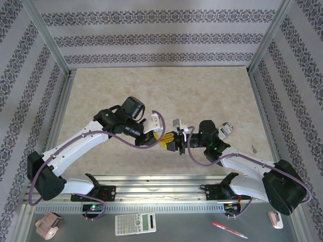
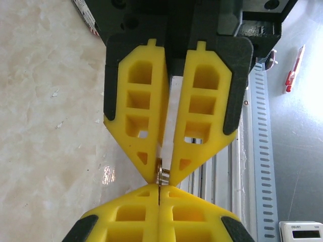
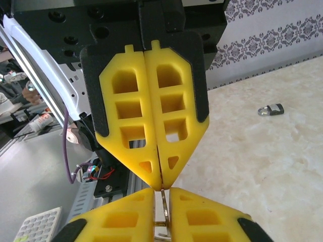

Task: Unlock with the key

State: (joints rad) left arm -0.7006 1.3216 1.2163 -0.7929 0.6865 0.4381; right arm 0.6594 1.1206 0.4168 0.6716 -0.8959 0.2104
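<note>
Right wrist view: your left hand pinches key (image 3: 165,207); right hand slightly open at key's tip, probably regrasp for aiming; padlock (image 3: 271,109) well apart on counter (image 3: 262,171).

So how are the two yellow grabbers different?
The left gripper has its fingers shut, with the key pinched in them; the right gripper has a thin gap between its fingers, just meeting the key's end. The left gripper reaches in from the left, the right gripper from the right. Both have yellow fingers with black backs, and they meet tip to tip.
</note>
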